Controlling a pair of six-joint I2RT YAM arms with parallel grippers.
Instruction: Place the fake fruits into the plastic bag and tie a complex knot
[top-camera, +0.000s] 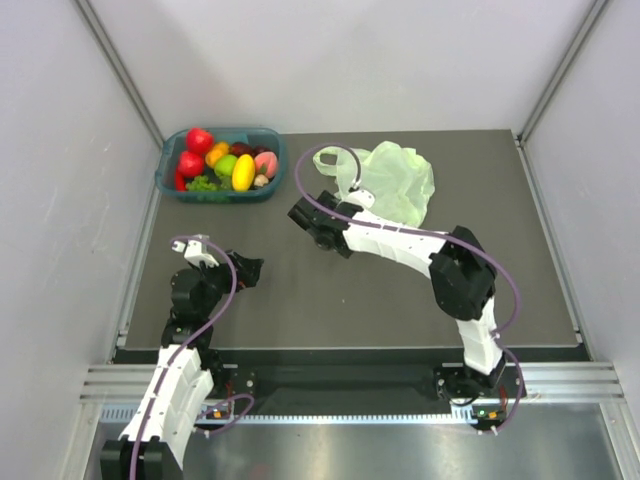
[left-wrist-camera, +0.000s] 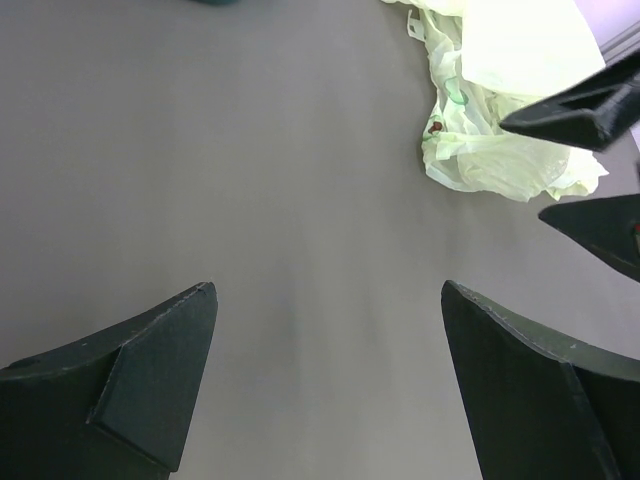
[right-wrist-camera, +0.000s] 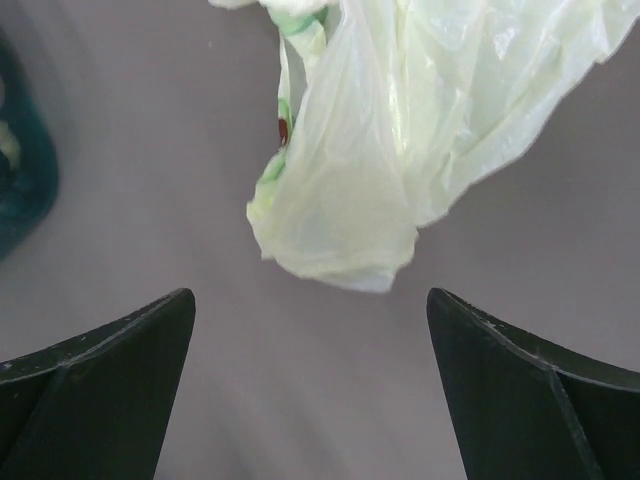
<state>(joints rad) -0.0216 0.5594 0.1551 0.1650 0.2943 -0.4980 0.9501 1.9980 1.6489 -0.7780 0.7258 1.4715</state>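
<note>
Noted fruits (top-camera: 225, 160) heaped in basket (top-camera: 275, 150) far left, bag (top-camera: 395, 180) crumpled far right, flat and unknotted, left gripper (left-wrist-camera: 328, 290) and right gripper (right-wrist-camera: 310, 300) both spread wide, holding nothing; judged whole task left.

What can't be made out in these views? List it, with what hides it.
Top external: plastic bag crumpled, mouth and handles indistinct; the right arm overlaps its near-left corner.
Top external: lower fake fruits in the teal basket sit under others.
Right wrist: bag's top cut off by the frame edge; its dark red mark too small to identify.
</note>
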